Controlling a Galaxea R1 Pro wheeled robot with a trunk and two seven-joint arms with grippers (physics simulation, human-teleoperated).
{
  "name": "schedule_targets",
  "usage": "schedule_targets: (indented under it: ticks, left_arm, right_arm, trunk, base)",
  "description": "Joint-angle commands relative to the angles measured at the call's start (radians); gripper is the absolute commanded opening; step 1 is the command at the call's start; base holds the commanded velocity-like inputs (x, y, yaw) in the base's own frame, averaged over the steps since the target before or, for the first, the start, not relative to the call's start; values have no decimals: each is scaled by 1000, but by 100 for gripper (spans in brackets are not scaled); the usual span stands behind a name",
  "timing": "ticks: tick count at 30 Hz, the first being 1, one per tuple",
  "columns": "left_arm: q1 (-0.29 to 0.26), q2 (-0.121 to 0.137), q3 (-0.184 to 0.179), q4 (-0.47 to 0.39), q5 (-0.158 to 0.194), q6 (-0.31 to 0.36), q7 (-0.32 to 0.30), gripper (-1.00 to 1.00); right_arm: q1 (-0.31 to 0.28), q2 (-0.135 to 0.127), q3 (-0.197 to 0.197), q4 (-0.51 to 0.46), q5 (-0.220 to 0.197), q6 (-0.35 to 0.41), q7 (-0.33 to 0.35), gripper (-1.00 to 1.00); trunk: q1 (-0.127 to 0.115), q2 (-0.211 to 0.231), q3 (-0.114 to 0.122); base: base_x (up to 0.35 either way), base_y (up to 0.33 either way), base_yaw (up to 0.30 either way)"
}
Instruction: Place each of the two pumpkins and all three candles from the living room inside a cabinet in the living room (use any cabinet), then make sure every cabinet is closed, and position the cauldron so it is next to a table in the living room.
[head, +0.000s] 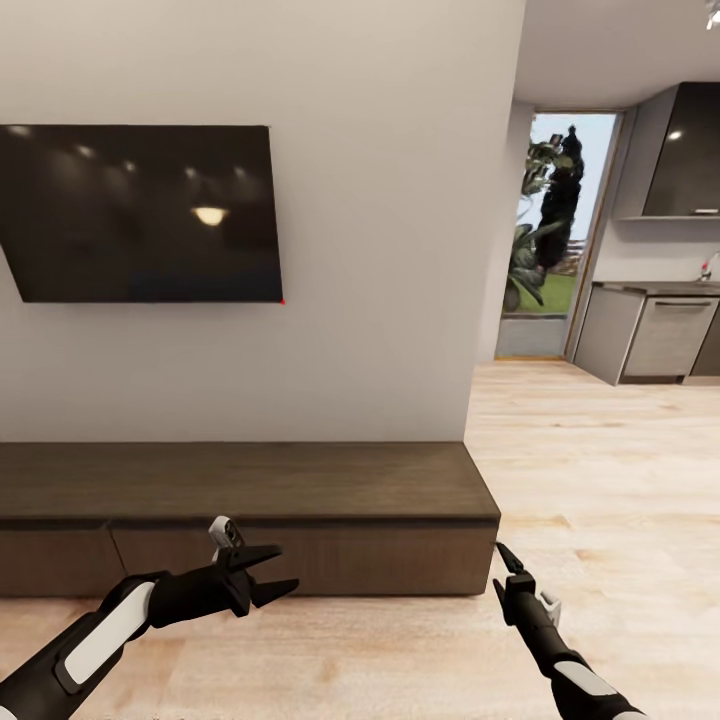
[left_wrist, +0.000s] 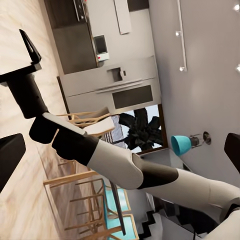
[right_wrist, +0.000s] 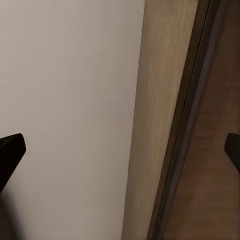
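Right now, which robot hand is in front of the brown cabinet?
The left gripper. Its open fingers sit against the cabinet front, while the right gripper hangs past the cabinet's end, over the floor.

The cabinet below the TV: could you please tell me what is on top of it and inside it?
The cabinet shows a bare dark top in the head view. Its drawer fronts are shut, hiding whatever is inside.

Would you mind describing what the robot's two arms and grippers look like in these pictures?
Both arms have glossy white shell segments joined by matte black joints and wrists. The left gripper and right gripper are black, each with two slim pointed fingers. A small pale grey block sits beside each wrist. No cables or markings show.
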Motion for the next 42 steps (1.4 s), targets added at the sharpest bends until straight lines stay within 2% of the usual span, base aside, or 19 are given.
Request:
schedule_targets:
  ticks: [1, 10, 19, 31, 42]
  left_arm:
    - [-1, 1, -3, 1, 5, 5, -2, 100]
    - [-1, 1, -4, 1, 5, 5, -2, 100]
    - [-1, -1, -4, 2, 5, 5, -2, 100]
    - [-1, -1, -5, 0, 5, 4, -2, 100]
    - [-1, -1, -6, -3, 5, 4, -2, 100]
  right_arm:
    - [-1, -1, 9, -1, -13, 5, 4, 100]
    - [-1, 2, 6, -9, -22, 2, 15, 100]
    - [-1, -4, 7, -5, -27, 6, 105, 100]
    - [-1, -4, 6, 5, -30, 13, 108, 100]
    - [-1, -4, 7, 7, -49, 17, 115, 100]
  trunk:
    - [4, -8, -4]
    - [38, -71, -32]
    - [73, -134, -61]
    - [119, -218, -98]
    - [161, -295, -133]
  base:
    - [0, 0, 0]
    - [0, 0, 0]
    - [0, 0, 0]
    - [0, 0, 0]
    - [0, 0, 0]
